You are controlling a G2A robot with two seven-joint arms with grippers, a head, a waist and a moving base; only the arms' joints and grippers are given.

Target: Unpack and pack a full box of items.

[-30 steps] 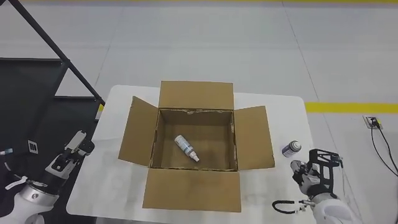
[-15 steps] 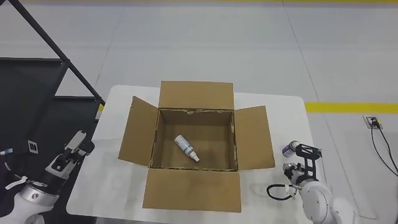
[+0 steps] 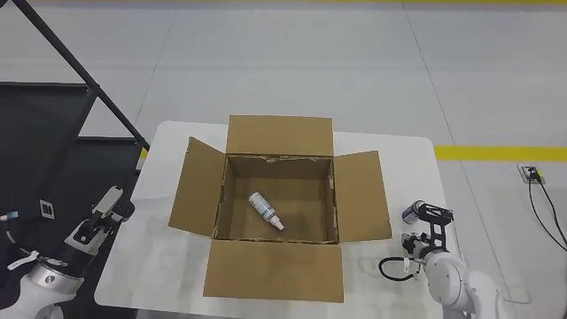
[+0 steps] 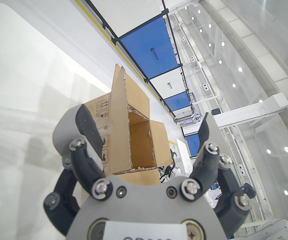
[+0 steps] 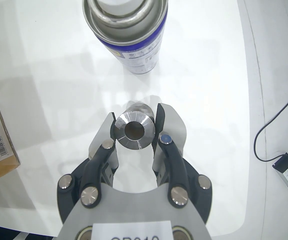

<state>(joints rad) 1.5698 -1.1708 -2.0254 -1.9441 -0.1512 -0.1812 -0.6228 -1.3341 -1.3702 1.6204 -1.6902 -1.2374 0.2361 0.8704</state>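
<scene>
Black-padded, the left gripper (image 4: 145, 116) is spread wide, empty; one bottle (image 3: 266, 210) is left in the box (image 3: 275, 270); a spray can (image 3: 414, 212) is stood outside, beside the right gripper (image 5: 136, 119), opening around a metal cylinder (image 5: 134, 131); repacking is judged outstanding.

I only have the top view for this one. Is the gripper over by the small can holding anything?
Observer: No, the right gripper is opening around a shiny silver metal cylinder with a hole in its end.
Reviewer: Touching anything else?
Observer: No, bare white table separates it from the upright blue-and-white spray can.
Reviewer: And the other arm?
Observer: The left gripper is open and empty, pointing toward the brown cardboard box.
</scene>
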